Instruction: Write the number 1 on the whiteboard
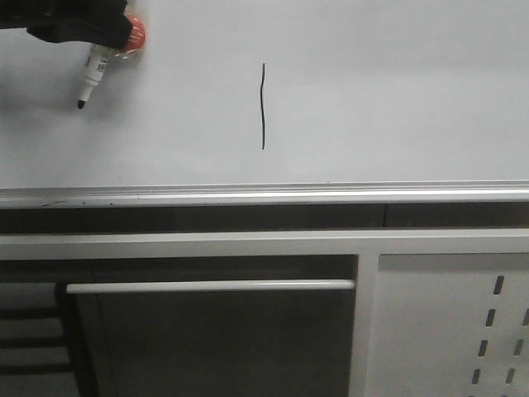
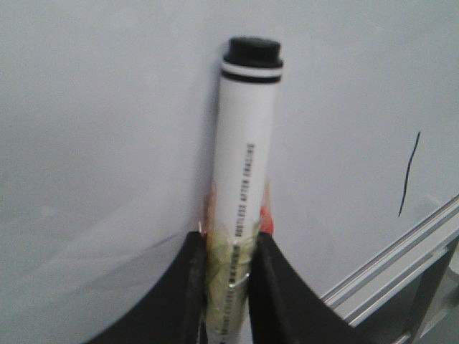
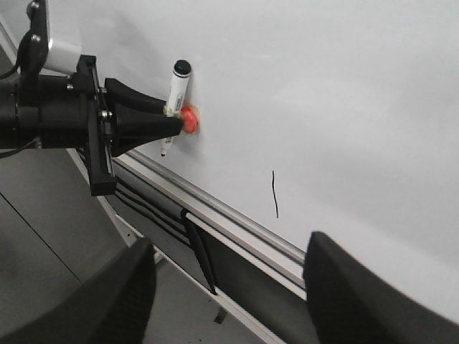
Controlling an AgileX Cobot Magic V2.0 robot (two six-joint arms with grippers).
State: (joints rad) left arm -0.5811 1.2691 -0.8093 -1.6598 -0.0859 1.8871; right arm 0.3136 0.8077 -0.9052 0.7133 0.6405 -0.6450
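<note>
number 1 (image 1: 263,107), a thin wavy black stroke, sits mid pale glossy whiteboard (image 1: 397,91); writing looks done. left claw (image 2: 228,251) pinches the white black-tipped marker (image 1: 92,77); right claw (image 3: 229,287) gapes empty. next: retreat, likely.

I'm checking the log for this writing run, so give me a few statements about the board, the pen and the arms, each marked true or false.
1. A thin black stroke, the number 1, is on the whiteboard. True.
2. The left gripper is shut on the marker. True.
3. The marker's tip touches the stroke. False: it is well off to the left in the front view.
4. The right gripper holds an eraser. False: its fingers are apart with nothing between them.
5. The stroke crosses the silver bottom rail. False: it ends above it.
</note>
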